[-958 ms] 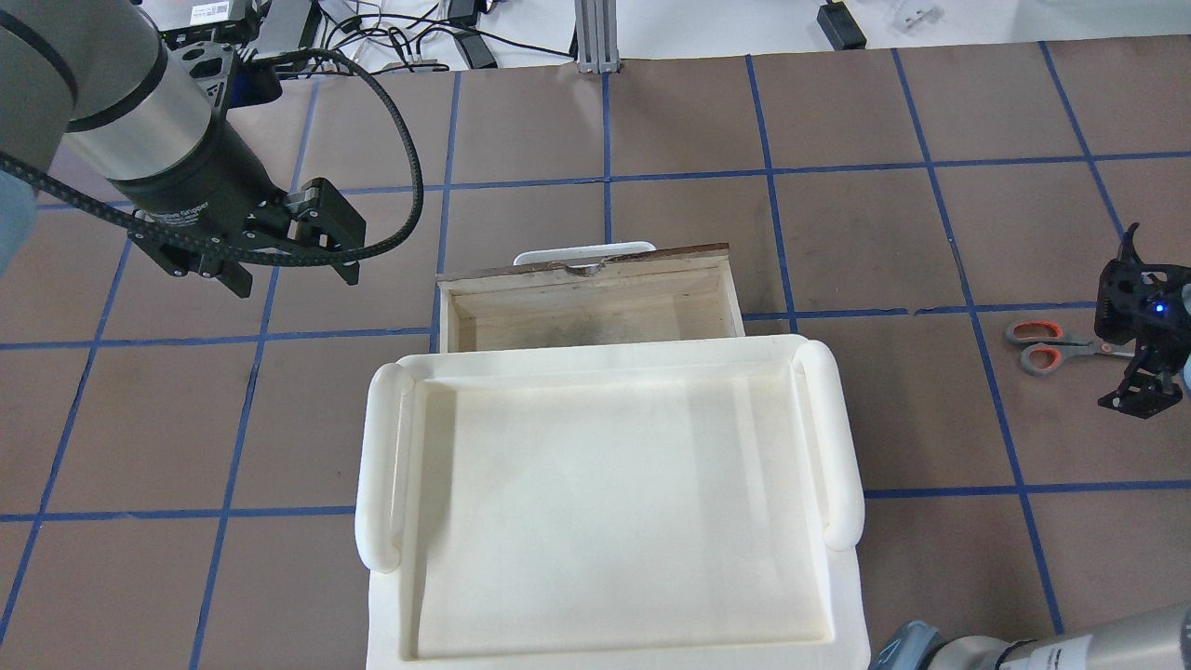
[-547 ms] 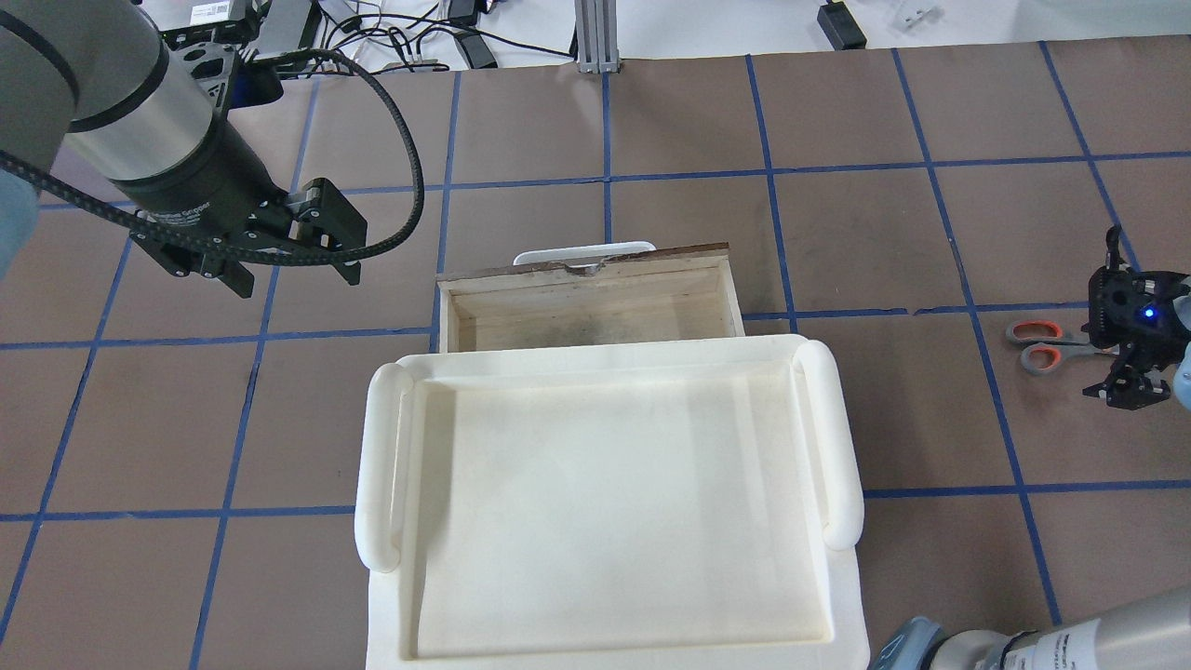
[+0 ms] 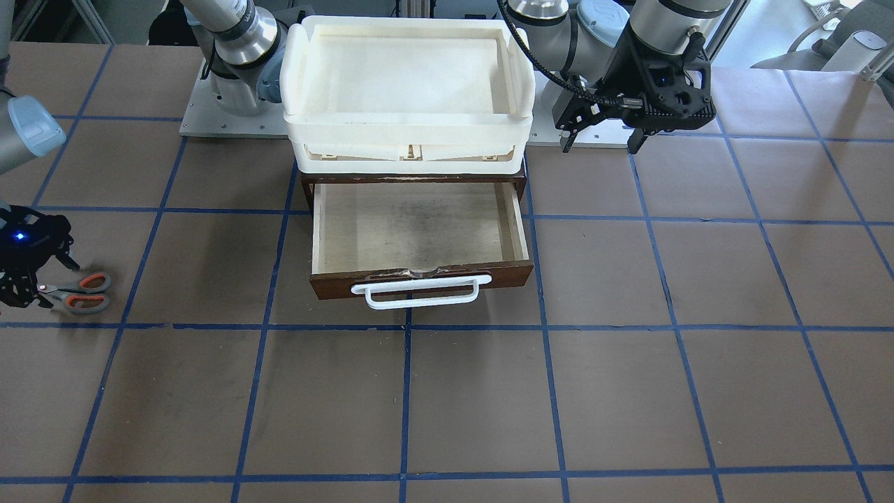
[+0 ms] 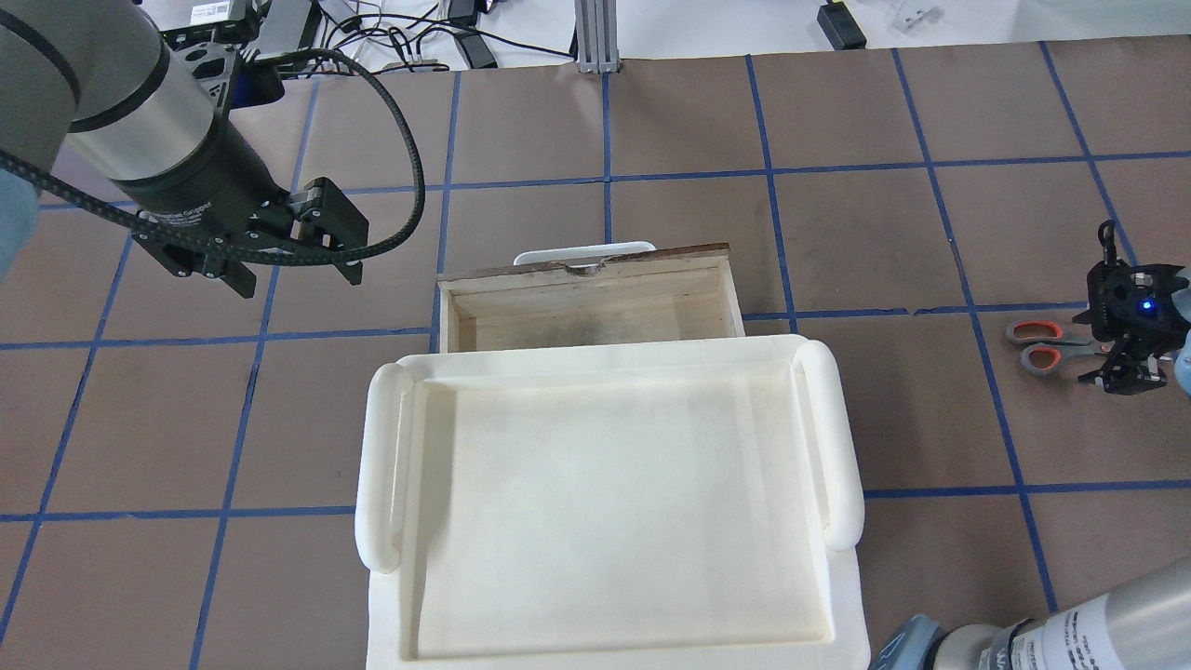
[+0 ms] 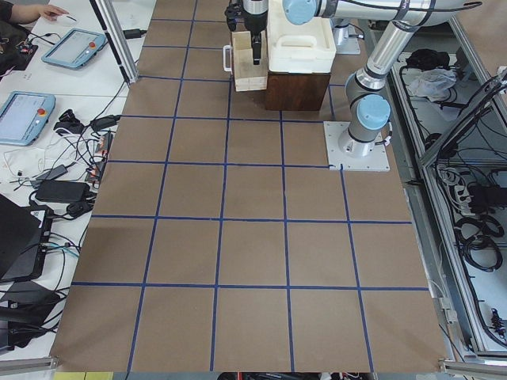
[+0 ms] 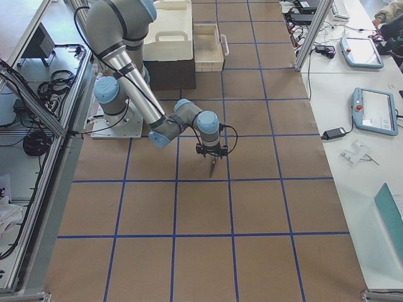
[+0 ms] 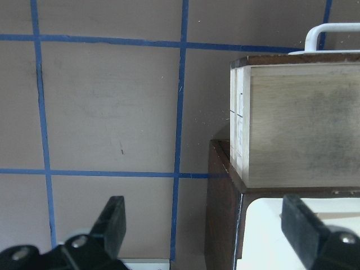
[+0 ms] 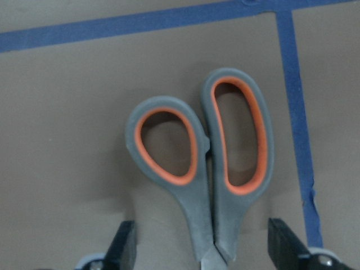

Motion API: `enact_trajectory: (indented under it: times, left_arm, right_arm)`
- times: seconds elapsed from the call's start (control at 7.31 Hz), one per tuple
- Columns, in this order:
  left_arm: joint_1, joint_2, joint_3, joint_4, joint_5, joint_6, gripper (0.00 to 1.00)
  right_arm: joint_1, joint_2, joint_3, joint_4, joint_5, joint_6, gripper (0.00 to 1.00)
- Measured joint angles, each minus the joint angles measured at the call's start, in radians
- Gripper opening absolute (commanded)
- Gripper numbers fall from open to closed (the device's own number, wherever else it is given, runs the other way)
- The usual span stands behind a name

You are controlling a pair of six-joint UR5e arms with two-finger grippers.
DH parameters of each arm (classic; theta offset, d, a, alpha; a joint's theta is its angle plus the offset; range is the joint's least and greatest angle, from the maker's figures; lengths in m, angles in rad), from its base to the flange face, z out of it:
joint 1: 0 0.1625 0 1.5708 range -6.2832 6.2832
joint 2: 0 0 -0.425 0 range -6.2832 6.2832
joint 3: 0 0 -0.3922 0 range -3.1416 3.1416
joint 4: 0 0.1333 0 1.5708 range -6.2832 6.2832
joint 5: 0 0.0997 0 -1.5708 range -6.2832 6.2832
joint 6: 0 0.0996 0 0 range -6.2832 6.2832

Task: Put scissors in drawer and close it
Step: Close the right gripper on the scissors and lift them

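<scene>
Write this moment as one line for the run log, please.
phase: pre-grasp | right gripper: open, astride scissors on table | left gripper: open, beside drawer | drawer: open, empty

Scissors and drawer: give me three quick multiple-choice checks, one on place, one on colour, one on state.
1. The scissors are: A in the drawer; B held up in the air; C on the table under the right gripper.
2. Their handle loops are lined: A blue; B orange-red; C green.
3. The drawer is: A pulled out and empty; B shut; C pulled out with the scissors inside.

Answers:
1 C: the right wrist view shows them lying on the table between the open fingers, which do not touch them.
2 B: orange-red rims show inside the grey handles.
3 A: the front-facing view shows its bare plywood floor.
</scene>
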Motion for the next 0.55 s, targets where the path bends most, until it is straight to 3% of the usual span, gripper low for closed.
enact_trajectory:
  times: [0.55]
  left_arm:
    - [0.0, -0.004, -0.001, 0.001, 0.0, -0.004, 1.0]
  right_arm:
    - [0.0, 0.006, -0.006, 0.002, -0.004, 0.0, 0.18]
